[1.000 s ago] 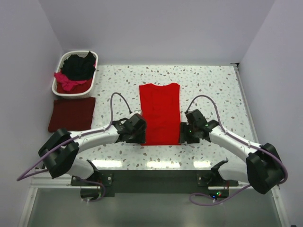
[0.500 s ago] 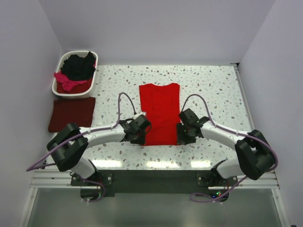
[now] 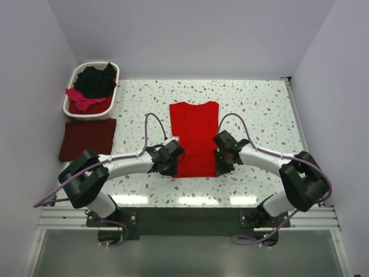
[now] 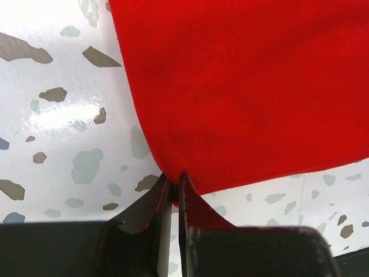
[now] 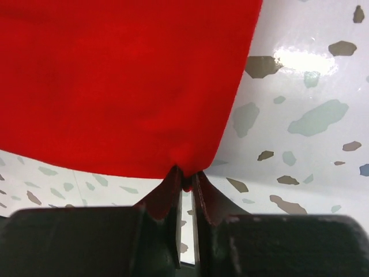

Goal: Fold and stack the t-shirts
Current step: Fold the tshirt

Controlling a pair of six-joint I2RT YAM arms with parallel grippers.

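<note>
A bright red t-shirt (image 3: pixel 195 137), folded into a long strip, lies flat in the middle of the table. My left gripper (image 3: pixel 174 166) is shut on its near left corner, and the left wrist view shows the cloth (image 4: pixel 242 92) pinched at the fingertips (image 4: pixel 185 186). My right gripper (image 3: pixel 217 166) is shut on its near right corner, and the right wrist view shows the cloth (image 5: pixel 127 86) pinched the same way. A dark maroon t-shirt (image 3: pixel 87 138) lies folded at the left. Black (image 3: pixel 95 82) and magenta-pink (image 3: pixel 81 98) shirts lie in the basket.
A white laundry basket (image 3: pixel 69 98) stands at the far left corner, just behind the folded maroon shirt. The speckled table (image 3: pixel 259 109) is walled on three sides. Purple cables loop above both wrists.
Both grippers have moved inward to the near corners of the red shirt and shut on them. The right arm has drawn in further over the last half second.
</note>
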